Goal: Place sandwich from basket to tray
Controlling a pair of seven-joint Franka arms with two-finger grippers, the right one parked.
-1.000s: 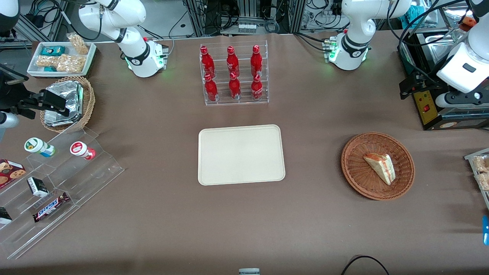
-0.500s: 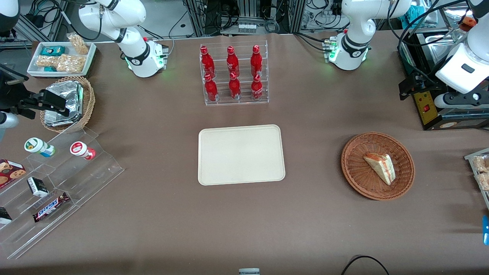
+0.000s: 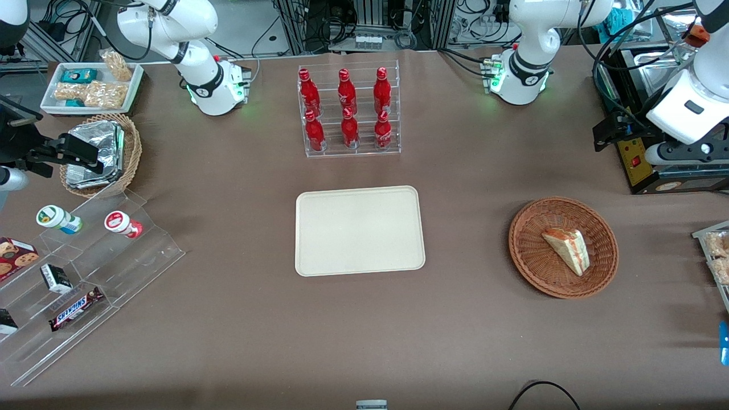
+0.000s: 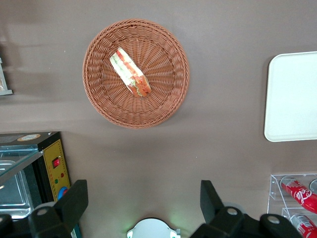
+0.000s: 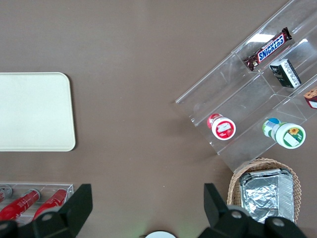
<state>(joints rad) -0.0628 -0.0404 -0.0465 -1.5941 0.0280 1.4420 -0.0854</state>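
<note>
The sandwich [image 3: 566,249], a pale wedge with red, white and green layers, lies in the reddish-brown wicker basket [image 3: 532,267] toward the working arm's end of the table. The cream tray [image 3: 359,230] lies flat at the table's middle and holds nothing. The left arm's gripper [image 3: 606,131] hangs high above the table, farther from the front camera than the basket. In the left wrist view the gripper [image 4: 142,201] is open and empty, with its black fingers [image 4: 74,198] wide apart. That view also shows the sandwich [image 4: 130,72], the basket [image 4: 166,96] and the tray [image 4: 292,94].
A clear rack of red bottles [image 3: 347,111] stands farther from the front camera than the tray. A black box with a red switch [image 3: 638,162] sits beneath the gripper. A snack tray [image 3: 715,256] lies at the working arm's table edge. Acrylic shelves [image 3: 85,273] and a foil-packet basket [image 3: 102,154] are at the parked arm's end.
The left arm's gripper has hardly moved. The sandwich, basket and tray have not moved.
</note>
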